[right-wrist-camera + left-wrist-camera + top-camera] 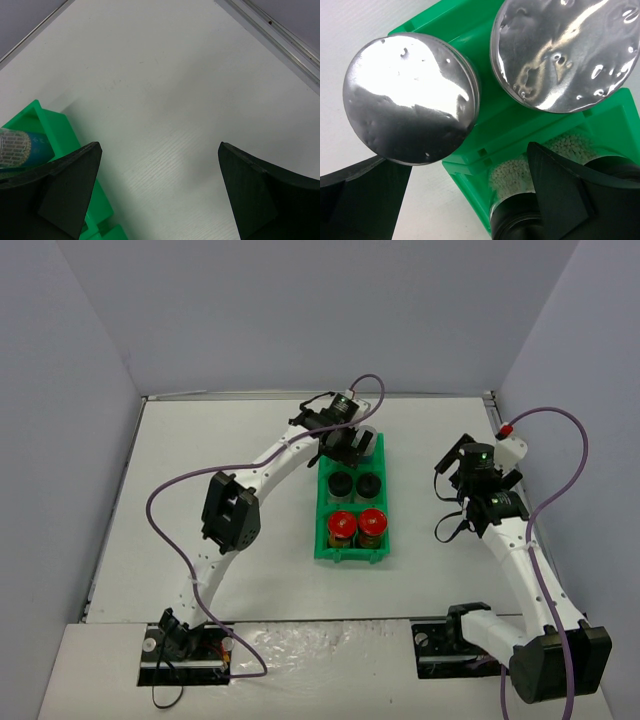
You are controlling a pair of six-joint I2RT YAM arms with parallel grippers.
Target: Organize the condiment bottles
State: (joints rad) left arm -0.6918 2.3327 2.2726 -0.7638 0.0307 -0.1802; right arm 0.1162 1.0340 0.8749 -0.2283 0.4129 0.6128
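The condiment bottles stand in pairs in the green bin [350, 554]. Two red-capped jars [342, 525] [372, 524] fill the near end and two black-capped jars [341, 485] [370, 483] the middle. One silver-capped jar [367, 434] shows at the far end. My left gripper [340, 445] hovers over the far left compartment and hides what is under it. In the left wrist view, two silver caps [410, 97] [565, 50] sit side by side in the bin [465, 165]. My left gripper [470, 185] is open there, gripping nothing. My right gripper [480, 475] [160, 185] is open over bare table.
A black-capped jar of white granules [520, 220] lies just under my left fingers. The bin's corner [55, 127] and a blue-labelled jar [20, 147] sit at the left of the right wrist view. White walls enclose the table, with a metal rail [280, 40] along one edge.
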